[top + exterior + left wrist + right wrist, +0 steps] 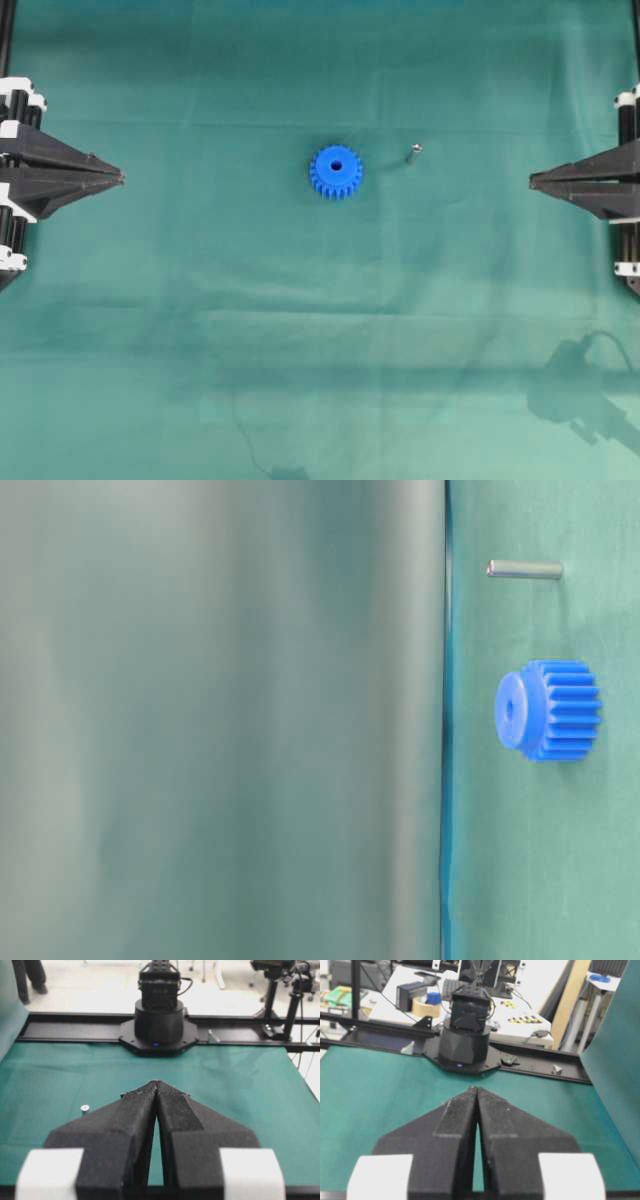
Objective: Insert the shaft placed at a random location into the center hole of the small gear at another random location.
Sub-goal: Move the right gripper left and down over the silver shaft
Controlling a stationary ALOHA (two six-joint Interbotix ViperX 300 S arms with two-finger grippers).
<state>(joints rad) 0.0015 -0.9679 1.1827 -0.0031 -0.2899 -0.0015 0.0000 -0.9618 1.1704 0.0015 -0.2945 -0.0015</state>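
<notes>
Shaft (414, 151) first: you have a tiny silver-grey metal pin standing on end on the green tabletop (320, 330), just to the right of the small gear (336, 172) in the overhead view and apart from it. Your gear is bright blue plastic with short teeth around its rim, lying flat near the middle, its center hole (336, 166) facing up. Your left claw (121, 179) and right claw (532, 181) sit at opposite edges, well apart from both parts, each with tips pressed together, holding nothing.
</notes>
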